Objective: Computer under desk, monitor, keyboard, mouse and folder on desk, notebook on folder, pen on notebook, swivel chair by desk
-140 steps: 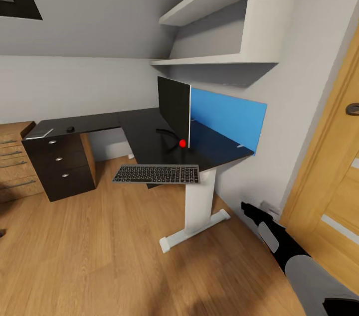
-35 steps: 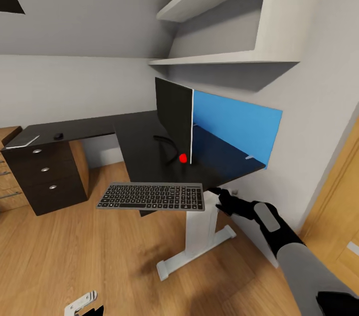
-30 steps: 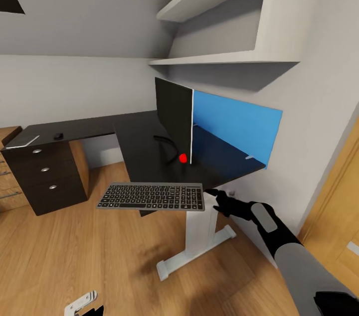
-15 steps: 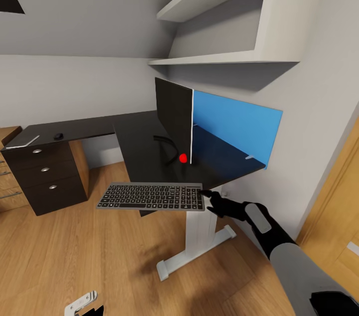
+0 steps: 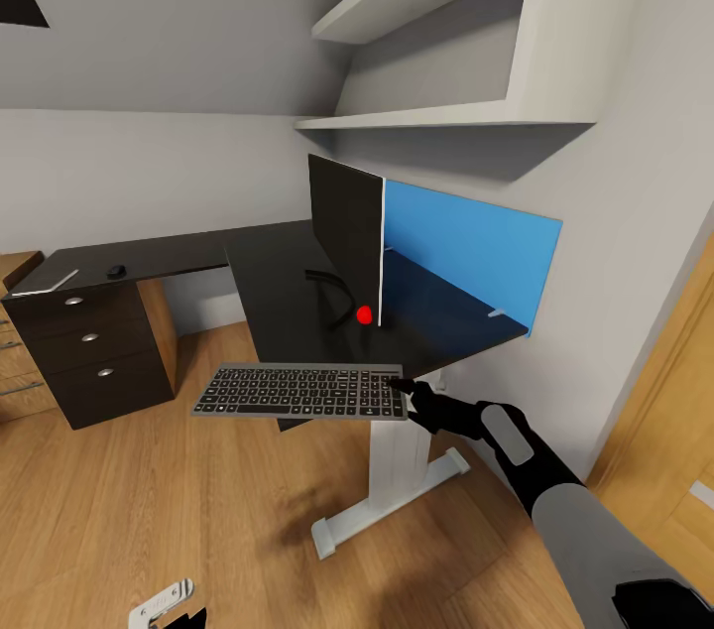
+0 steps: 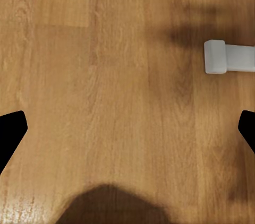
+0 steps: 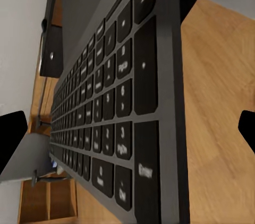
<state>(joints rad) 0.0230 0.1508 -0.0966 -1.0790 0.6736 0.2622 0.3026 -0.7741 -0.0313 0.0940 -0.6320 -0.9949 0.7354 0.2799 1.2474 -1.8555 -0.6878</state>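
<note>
Right end effector [image 5: 405,391], arm outstretched, spread wide at the keyboard [image 5: 300,392] edge, seemingly not gripping

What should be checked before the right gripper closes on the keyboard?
1. Right gripper at the keyboard's near end: ok, its tips meet the right-hand edge.
2. Jaws open around that edge: ok, in the right wrist view the fingers stand wide apart with the keyboard between them.
3. Keyboard fully on the desk: not ok, it juts out past the front edge.
4. Room on the desk beside the monitor: ok, dark top bare in front of it.
5. Left gripper out of the way: ok, open over the wooden floor.
</note>
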